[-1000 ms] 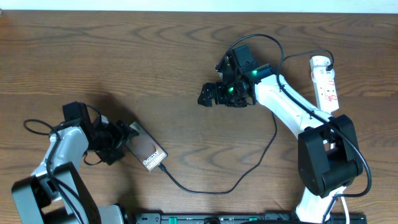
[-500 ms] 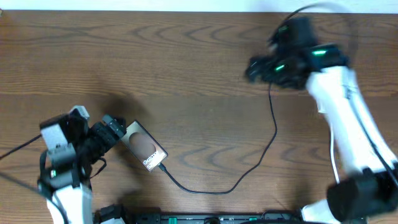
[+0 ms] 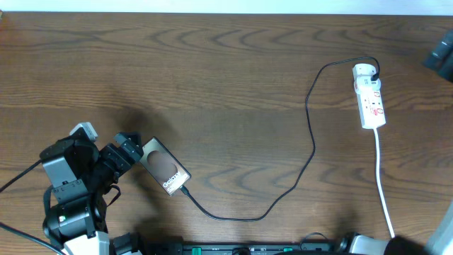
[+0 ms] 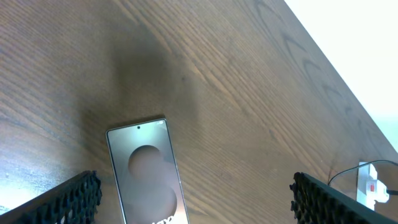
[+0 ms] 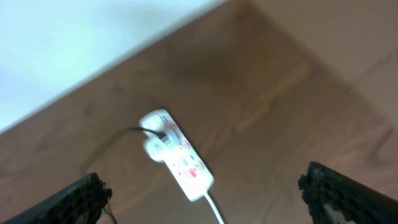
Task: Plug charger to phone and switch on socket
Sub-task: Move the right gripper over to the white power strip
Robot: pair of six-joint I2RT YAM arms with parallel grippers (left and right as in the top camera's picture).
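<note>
The phone (image 3: 164,167) lies screen up on the wooden table, at the lower left in the overhead view. The charger (image 3: 309,142), a thin black cable, runs from the phone's lower right end in a loop up to the socket (image 3: 370,95), a white power strip at the right. My left gripper (image 3: 126,153) stands open at the phone's upper left end. In the left wrist view the phone (image 4: 146,168) lies between the wide-apart fingers (image 4: 68,199), nearer the left one. My right gripper (image 5: 208,199) is open, high above the socket (image 5: 177,155), holding nothing.
A white cord (image 3: 382,177) runs from the socket down to the table's front edge. A dark part of the right arm (image 3: 442,53) shows at the overhead view's right edge. The table's far edge meets a white wall (image 5: 74,37).
The right arm has swung from the table's middle up and out to the far right. My left gripper has opened wider and let go of the phone.
</note>
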